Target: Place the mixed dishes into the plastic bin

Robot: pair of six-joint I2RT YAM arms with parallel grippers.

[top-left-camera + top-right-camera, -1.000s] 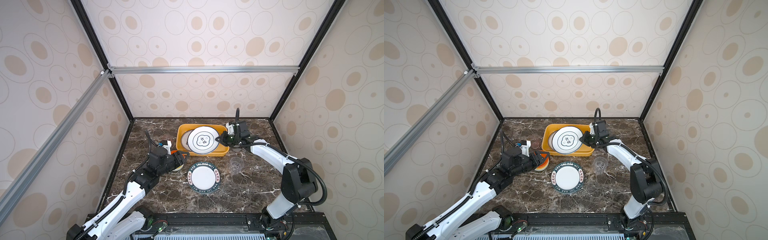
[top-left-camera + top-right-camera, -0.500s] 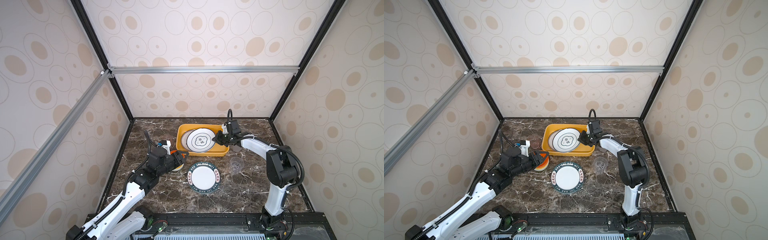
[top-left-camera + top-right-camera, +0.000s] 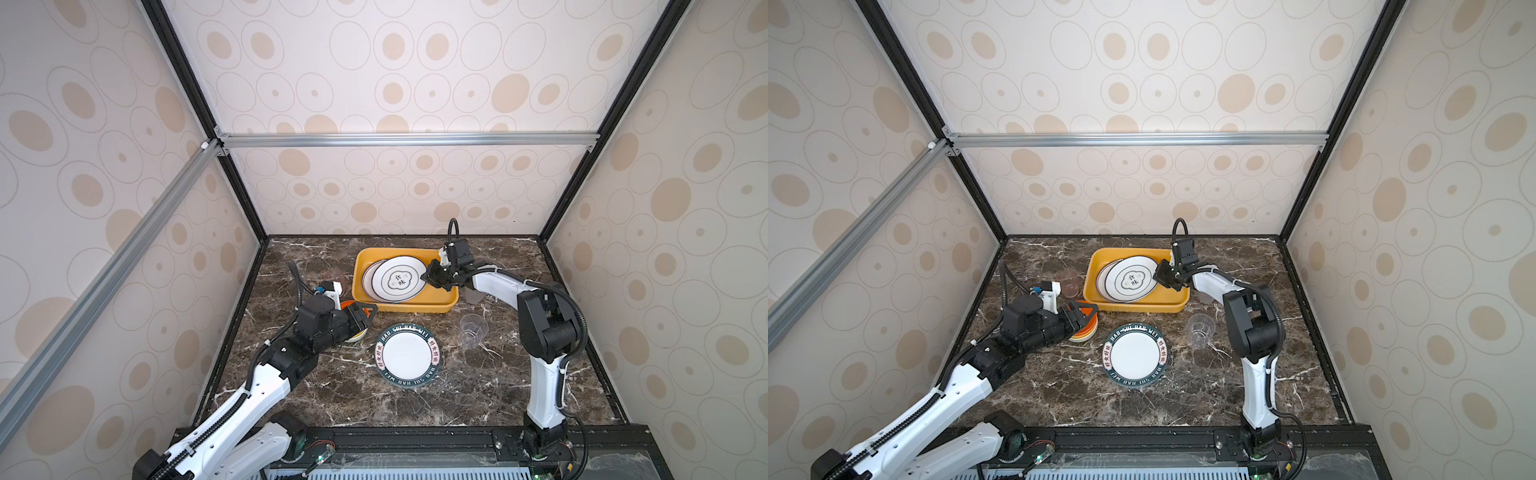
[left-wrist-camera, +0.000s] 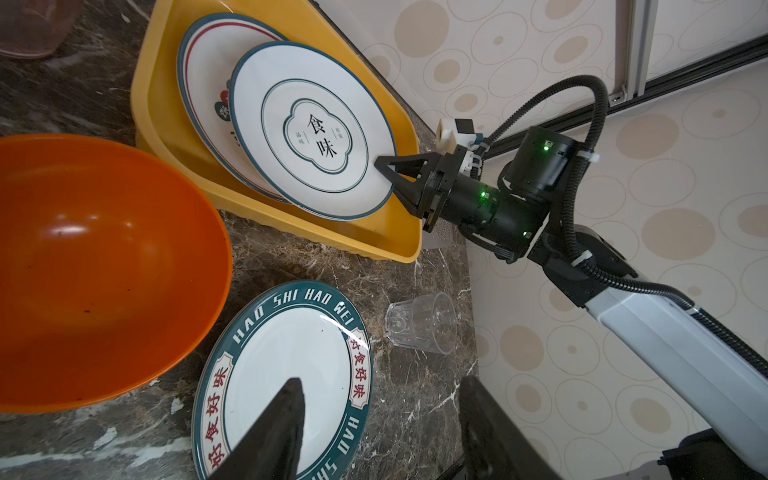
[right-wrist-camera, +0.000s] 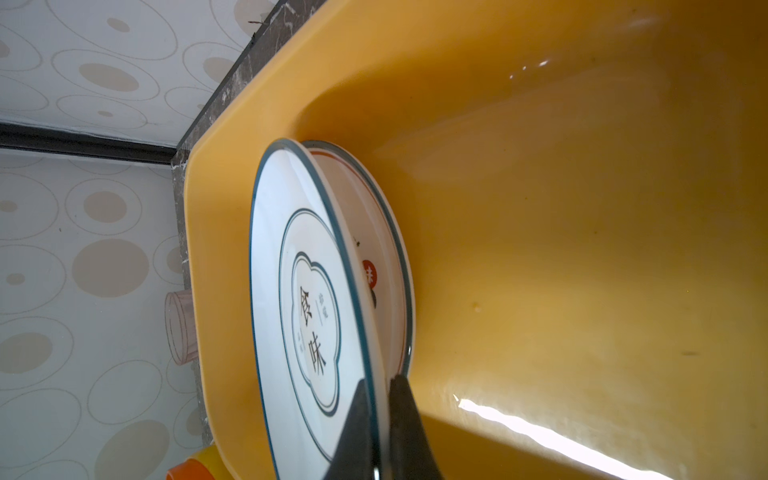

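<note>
Left gripper (image 3: 366, 311): jaws spread, empty, close by the orange bowl (image 4: 104, 270), near left. Yellow bin (image 3: 405, 308) far centre; blue-rimmed plate (image 3: 399, 278) tilted inside, overlapping a second plate (image 4: 195, 75). Right gripper (image 3: 428, 276): clenched on the tilted plate's right rim.

Lab booth: aluminium frame (image 3: 407, 139), wallpapered panels (image 3: 395, 62)

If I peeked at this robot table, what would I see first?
Probably the bright yellow bin at the back of the table, where the right gripper pinches the rim of a tilted white plate leaning over a second plate. Then the shiny orange bowl beside the bin, with the open left gripper just above it.
</note>
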